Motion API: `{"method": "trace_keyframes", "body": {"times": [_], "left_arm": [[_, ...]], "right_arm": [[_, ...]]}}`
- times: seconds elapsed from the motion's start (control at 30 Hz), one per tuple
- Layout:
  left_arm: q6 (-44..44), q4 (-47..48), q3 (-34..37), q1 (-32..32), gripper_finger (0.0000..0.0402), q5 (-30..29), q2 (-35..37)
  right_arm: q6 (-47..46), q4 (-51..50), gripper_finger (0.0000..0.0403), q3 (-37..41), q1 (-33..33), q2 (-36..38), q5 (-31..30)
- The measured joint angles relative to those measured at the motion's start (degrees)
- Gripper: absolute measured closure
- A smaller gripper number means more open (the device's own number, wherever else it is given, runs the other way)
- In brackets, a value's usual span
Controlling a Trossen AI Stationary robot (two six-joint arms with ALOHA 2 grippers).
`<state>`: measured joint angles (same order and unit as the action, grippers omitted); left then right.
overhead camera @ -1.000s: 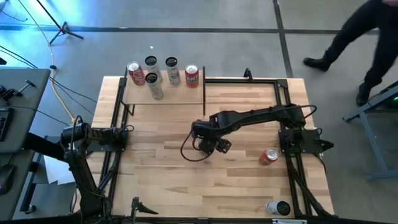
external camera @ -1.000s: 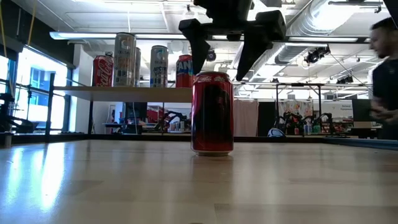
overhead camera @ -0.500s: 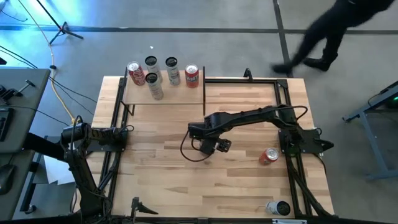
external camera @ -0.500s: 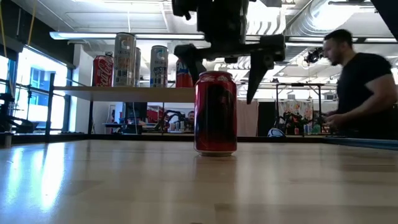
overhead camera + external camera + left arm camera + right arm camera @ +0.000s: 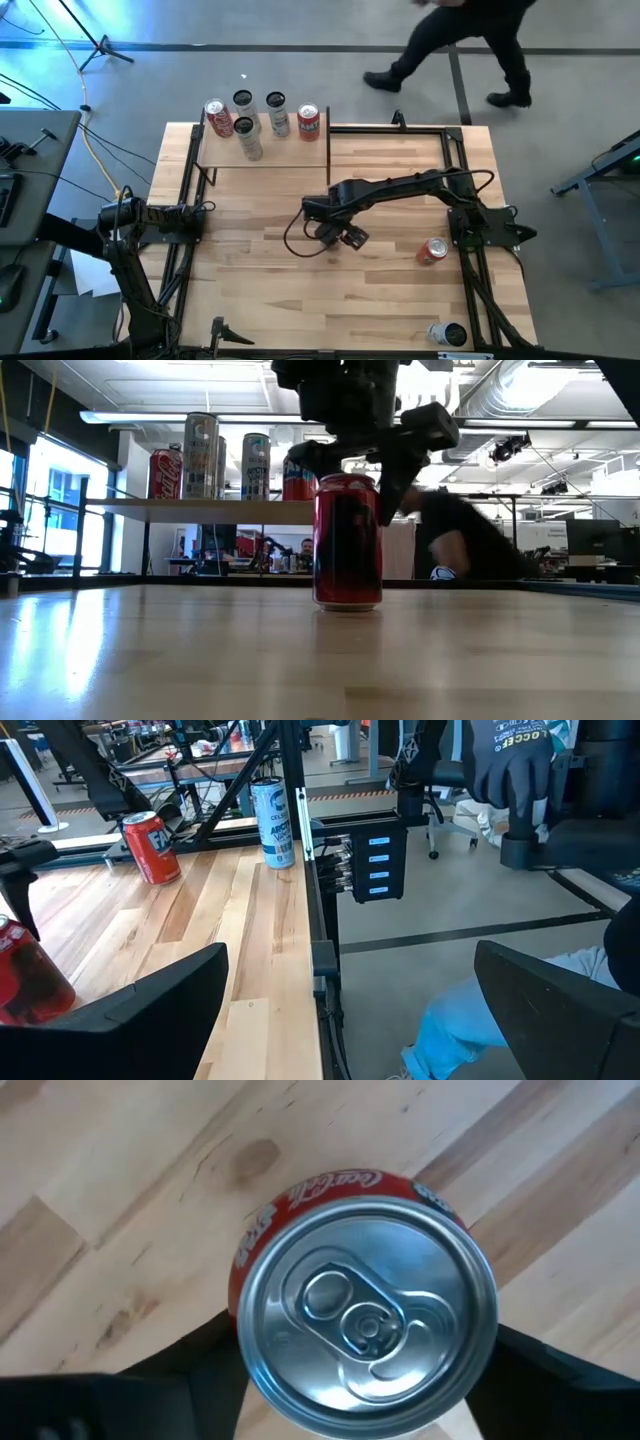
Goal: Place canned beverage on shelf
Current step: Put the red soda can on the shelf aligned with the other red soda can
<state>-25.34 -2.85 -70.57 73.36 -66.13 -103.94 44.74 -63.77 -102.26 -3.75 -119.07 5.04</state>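
On shelf (image 5: pixel 270 150): five cans (image 5: pixel 247 127) | tabletop: loose cans (image 5: pixel 432 251)

Striped plank tabletop (image 5: pixel 250 260), framed by black metal rails. At its far left corner, the raised shelf (image 5: pixel 270 148) of pale wood carrying five upright cans (image 5: pixel 258 121), two red and three silver. On the planks: a red Coca-Cola can (image 5: pixel 347 541) upright near the middle, a red can (image 5: pixel 432 251) upright toward the right, a silver can (image 5: pixel 448 334) at the near right corner.
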Motion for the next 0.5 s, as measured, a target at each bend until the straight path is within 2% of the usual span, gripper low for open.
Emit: {"method": "trace_keyframes", "body": {"times": [0.03,0.17,0.27,0.5], "left_arm": [[0.0,0.0,0.0,0.0,0.0002,0.0,0.0],[0.0,0.0,0.0,0.0,0.0002,0.0,0.0],[0.0,0.0,0.0,0.0,0.0002,0.0,0.0],[0.0,0.0,0.0,0.0,0.0002,0.0,0.0]], "right_arm": [[-0.9,0.0,0.0128,0.0,0.0,0.0,0.1],[-4.5,0.2,0.013,0.0,0.0,0.0,1.2],[-11.3,1.1,0.013,0.0,0.0,0.0,1.5],[-43.0,9.4,0.013,0.0,0.4,0.0,1.2]]}}
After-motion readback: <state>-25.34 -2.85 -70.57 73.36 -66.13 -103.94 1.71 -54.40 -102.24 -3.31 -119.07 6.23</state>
